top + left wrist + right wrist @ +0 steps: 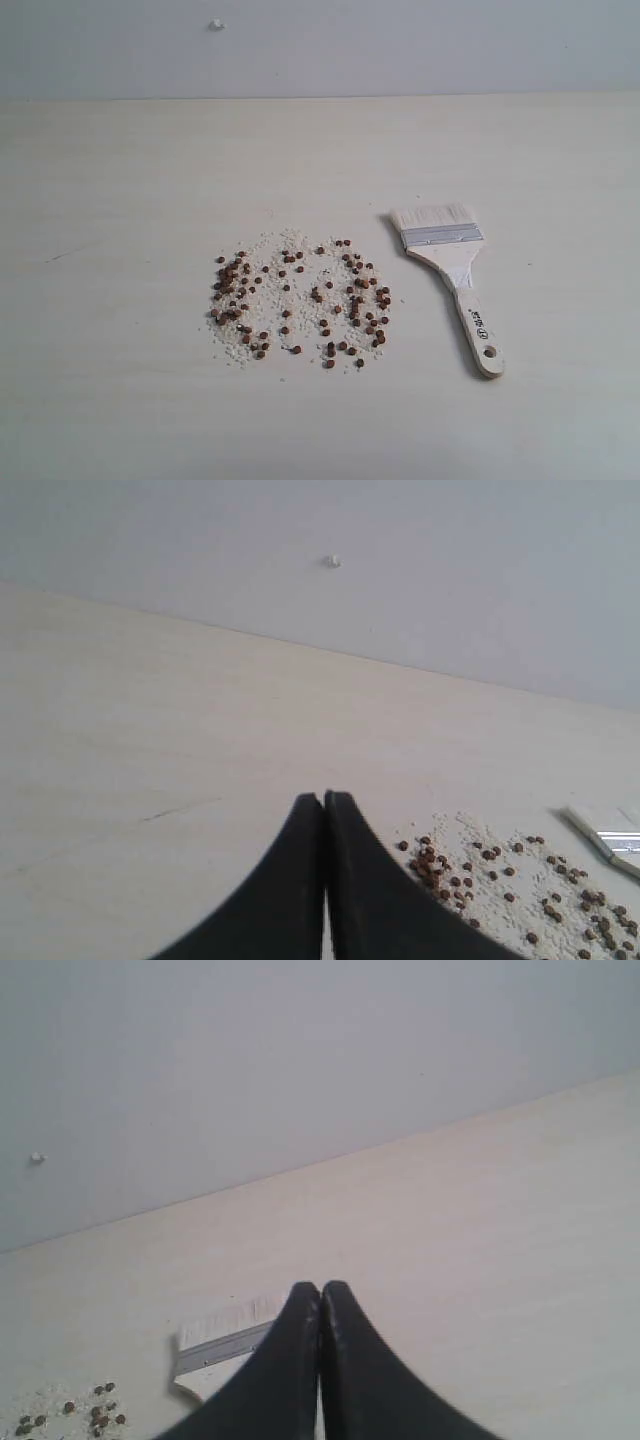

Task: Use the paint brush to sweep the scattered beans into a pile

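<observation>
L gripper (325,797): dark fingers pressed together tip to tip, nothing between them. R gripper (320,1287): same, fingers closed and empty. Its wrist view shows the brush head to the left of the fingers. Neither arm shows in the exterior view.

On the table (110,410), nearest item is the handle end (w/ hole) of the paint brush (452,268). It lies flat, right of centre. Handle runs away to the silver ferrule, w/ cream bristles at the far end, angled slightly left.

Just left of it, not touching, are the beans (300,300), spread in a loose patch mixed w/ whitish crumbs (290,240). They're denser at the left and right sides, not heaped.

Beyond is bare table, then a pale wall (420,45) w/ a small white speck (217,24).
</observation>
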